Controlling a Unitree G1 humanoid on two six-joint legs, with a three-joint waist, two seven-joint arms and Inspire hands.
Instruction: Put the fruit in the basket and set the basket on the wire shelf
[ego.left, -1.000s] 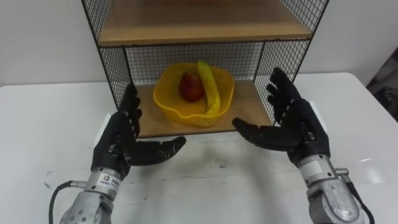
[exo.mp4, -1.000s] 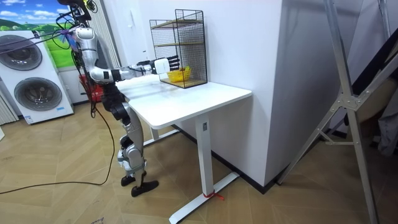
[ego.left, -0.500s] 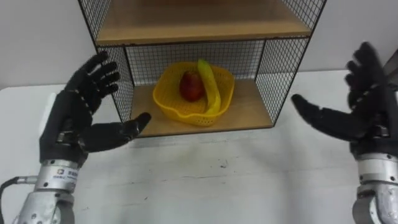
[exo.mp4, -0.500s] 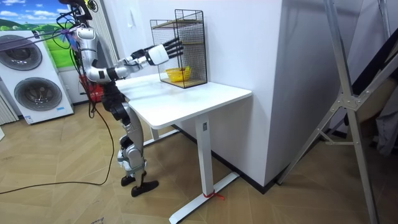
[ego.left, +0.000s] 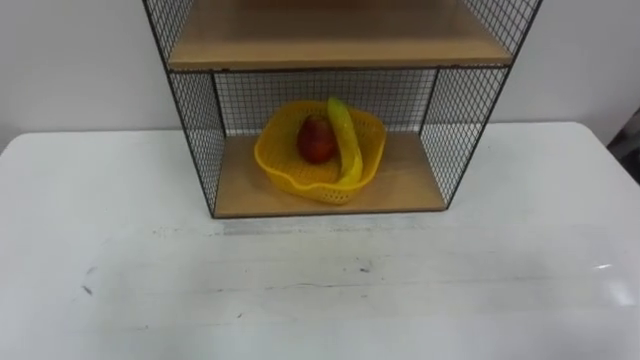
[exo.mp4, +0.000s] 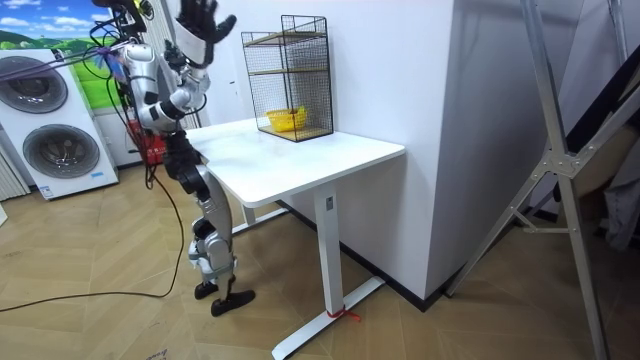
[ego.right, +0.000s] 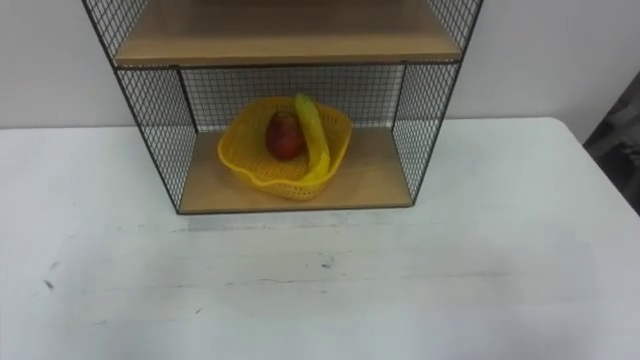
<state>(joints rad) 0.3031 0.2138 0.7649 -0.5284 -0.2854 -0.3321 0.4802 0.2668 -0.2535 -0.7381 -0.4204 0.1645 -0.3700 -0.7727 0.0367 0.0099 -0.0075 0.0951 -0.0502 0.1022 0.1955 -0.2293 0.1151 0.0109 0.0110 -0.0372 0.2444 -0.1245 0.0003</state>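
Observation:
The yellow basket (ego.left: 288, 178) stands on the lower wooden board of the wire shelf (ego.left: 405, 186), towards its left half. A red apple (ego.left: 316, 141) and a yellow-green banana (ego.left: 349, 140) lie in it, the banana leaning on the apple's right side. In the room view I stand at the white table's end, arms lifted high, away from the shelf (exo.mp4: 295, 75). My right hand (exo.mp4: 203, 20) is up above head height with its fingers spread and nothing in it. My left hand sits close behind it, mostly hidden.
The shelf's upper board (ego.left: 340, 40) is bare. The white table (ego.left: 320, 290) stretches out in front of the shelf. Washing machines (exo.mp4: 55, 120) stand behind me on the room view's left, and a white wall (exo.mp4: 400, 70) rises behind the table.
Both hands have drawn apart from in front of the shelf and swung up out of the eye views to above head height. The basket and fruit stay put.

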